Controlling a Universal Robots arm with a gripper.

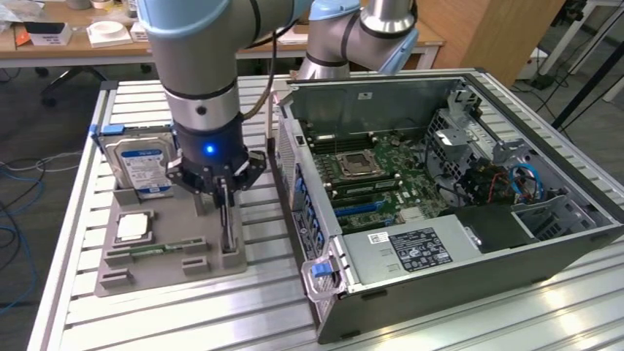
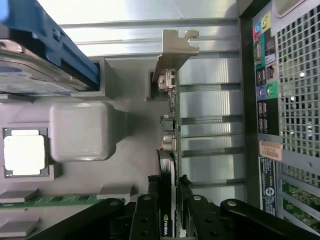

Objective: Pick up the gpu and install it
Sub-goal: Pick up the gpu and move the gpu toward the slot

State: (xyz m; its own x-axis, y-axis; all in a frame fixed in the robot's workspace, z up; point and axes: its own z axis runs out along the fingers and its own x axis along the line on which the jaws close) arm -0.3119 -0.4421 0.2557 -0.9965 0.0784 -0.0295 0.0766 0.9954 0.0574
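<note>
While edge-on, gpu [image 2: 168,165] in hand [image 2: 168,221]

The gpu [image 2: 169,145], a thin dark card with a metal end bracket, stands on edge in the grey holder [image 1: 161,272].

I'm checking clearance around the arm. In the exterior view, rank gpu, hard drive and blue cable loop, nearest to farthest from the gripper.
1. gpu: edge-on in the gray holder, between the fingers of the gripper.
2. hard drive: upright in the holder, on the exterior view's left.
3. blue cable loop: inside the open case, far to the exterior view's right.
</note>
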